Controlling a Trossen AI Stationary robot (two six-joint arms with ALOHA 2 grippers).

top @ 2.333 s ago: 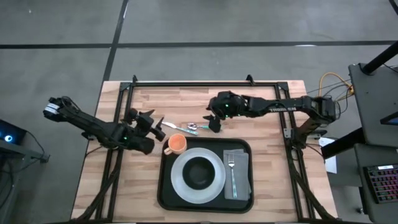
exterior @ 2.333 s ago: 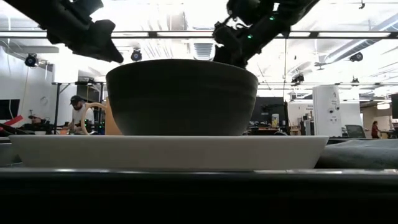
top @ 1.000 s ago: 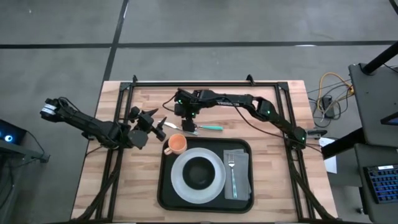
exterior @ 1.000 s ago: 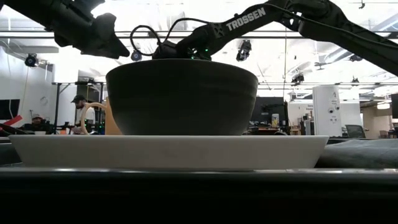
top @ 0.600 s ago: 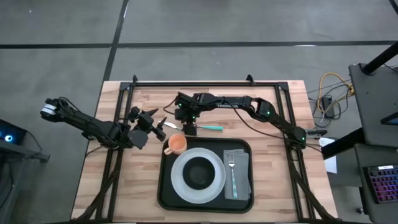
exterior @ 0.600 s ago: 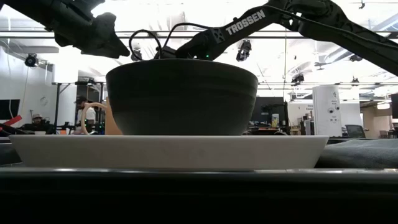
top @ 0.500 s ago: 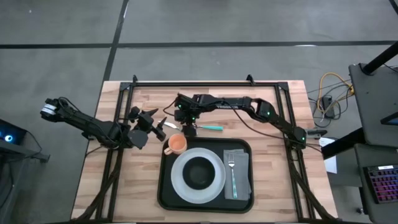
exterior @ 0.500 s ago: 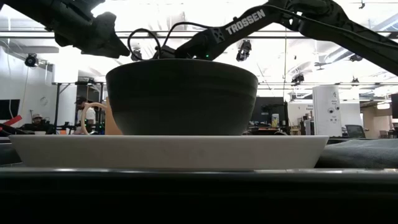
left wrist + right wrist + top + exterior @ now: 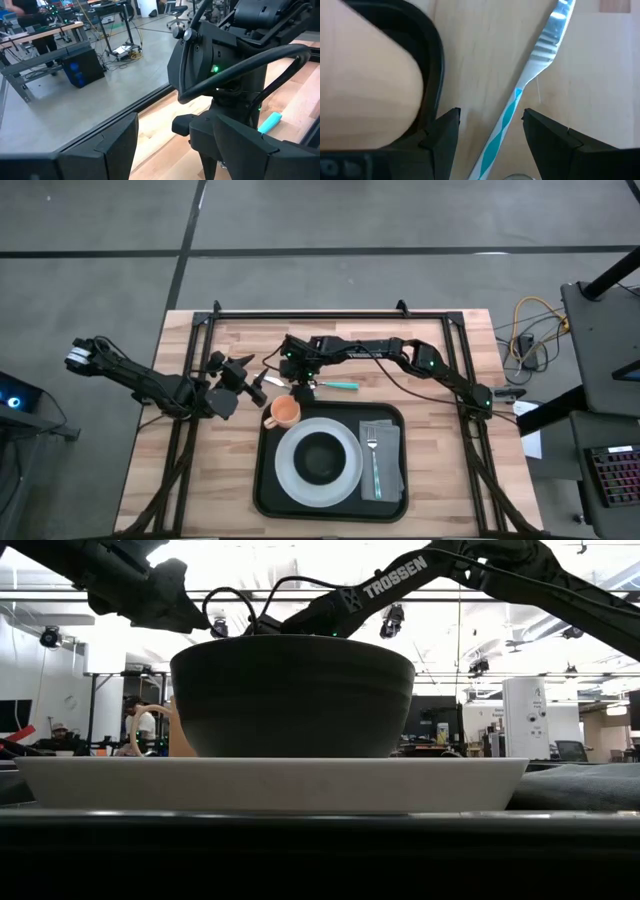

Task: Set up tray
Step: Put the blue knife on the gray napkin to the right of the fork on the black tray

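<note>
Pale wood planks form the table (image 9: 430,470), which fills the middle of the high view. The tray (image 9: 265,495), large, black and low-rimmed, lies at lower centre of that frame, on the table's near half. On it sits a white plate (image 9: 292,477) carrying a dark bowl (image 9: 319,457), with a grey folded napkin (image 9: 388,463) to the right and a fork (image 9: 373,460) laid on the napkin. An orange cup (image 9: 284,412) stands at the tray's upper left corner; whether it rests on the rim or just off it cannot be told.

The right gripper (image 9: 303,384) reaches across to centre frame, just above the cup, and hangs over a knife (image 9: 522,100) with a striped teal handle that lies flat on bare wood above the tray. In the right wrist view its jaws stand apart, one to each side of the handle, not yet touching it. The left gripper (image 9: 258,385) waits at left of centre, beside the cup, jaws apart and holding nothing.

Judgement: the setting is largely complete; plate, bowl, napkin and fork are placed. The knife remains off the tray and appears to be the next item to pick up. A spoon lies beside the knife, partly hidden by the right gripper.
</note>
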